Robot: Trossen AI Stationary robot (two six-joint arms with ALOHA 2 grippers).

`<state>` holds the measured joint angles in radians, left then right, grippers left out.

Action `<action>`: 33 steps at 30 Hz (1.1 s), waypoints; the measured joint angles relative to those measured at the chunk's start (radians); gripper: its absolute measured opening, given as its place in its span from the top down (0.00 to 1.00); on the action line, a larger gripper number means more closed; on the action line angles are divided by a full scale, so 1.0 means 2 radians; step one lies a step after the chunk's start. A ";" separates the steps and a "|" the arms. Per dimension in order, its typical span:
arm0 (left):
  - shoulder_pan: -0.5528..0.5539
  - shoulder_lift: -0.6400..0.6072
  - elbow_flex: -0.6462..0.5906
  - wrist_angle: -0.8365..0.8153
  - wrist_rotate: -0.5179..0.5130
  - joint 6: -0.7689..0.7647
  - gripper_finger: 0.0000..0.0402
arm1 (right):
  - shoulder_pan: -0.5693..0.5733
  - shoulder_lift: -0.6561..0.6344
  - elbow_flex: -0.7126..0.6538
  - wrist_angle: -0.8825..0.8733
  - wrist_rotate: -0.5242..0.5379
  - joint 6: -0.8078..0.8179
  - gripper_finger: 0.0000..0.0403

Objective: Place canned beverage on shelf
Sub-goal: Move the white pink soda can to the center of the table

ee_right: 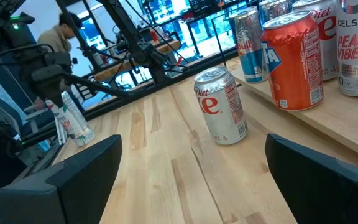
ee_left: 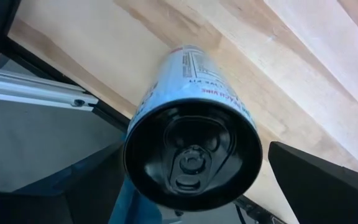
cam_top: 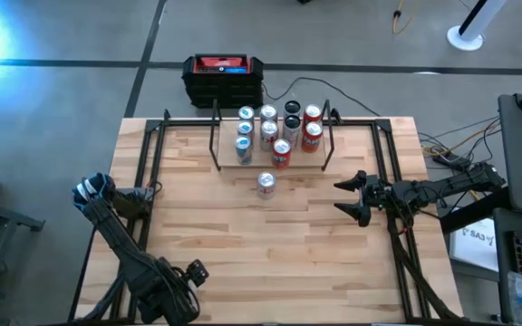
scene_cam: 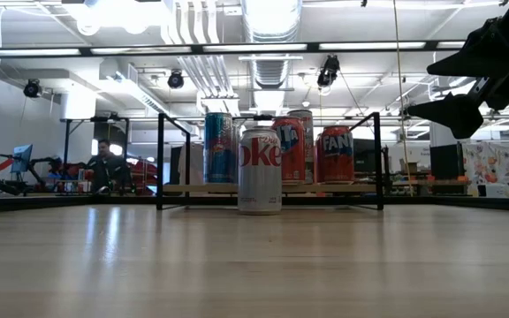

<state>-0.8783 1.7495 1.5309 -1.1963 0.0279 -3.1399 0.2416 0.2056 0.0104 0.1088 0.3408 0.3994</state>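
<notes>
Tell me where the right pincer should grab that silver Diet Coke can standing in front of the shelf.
Grip the Diet Coke can mid-body, across its round side, coming level from the right pincer side. It stands upright, apart from the shelf, with both flanks free.

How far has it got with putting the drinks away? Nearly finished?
Mostly done: several cans already stand on the shelf. In hand: nothing yet; the left gripper is open over a black-topped can at the table's left edge. Left: a Diet Coke can stands on the table before the shelf, with the open right gripper facing it.
</notes>
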 joint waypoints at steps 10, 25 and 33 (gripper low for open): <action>0.001 0.001 -0.005 -0.006 0.001 -0.001 0.37 | 0.000 0.000 0.000 0.000 0.000 0.000 0.06; 0.039 0.000 -0.004 -0.030 -0.009 0.083 0.43 | 0.000 0.000 0.000 0.000 0.000 0.000 0.06; 0.129 0.000 -0.004 -0.039 -0.014 0.262 0.43 | 0.000 0.000 0.000 0.000 0.000 0.000 0.06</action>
<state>-0.6201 1.7494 1.5223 -1.2741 -0.0010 -2.6169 0.2415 0.2056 0.0104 0.1086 0.3408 0.3994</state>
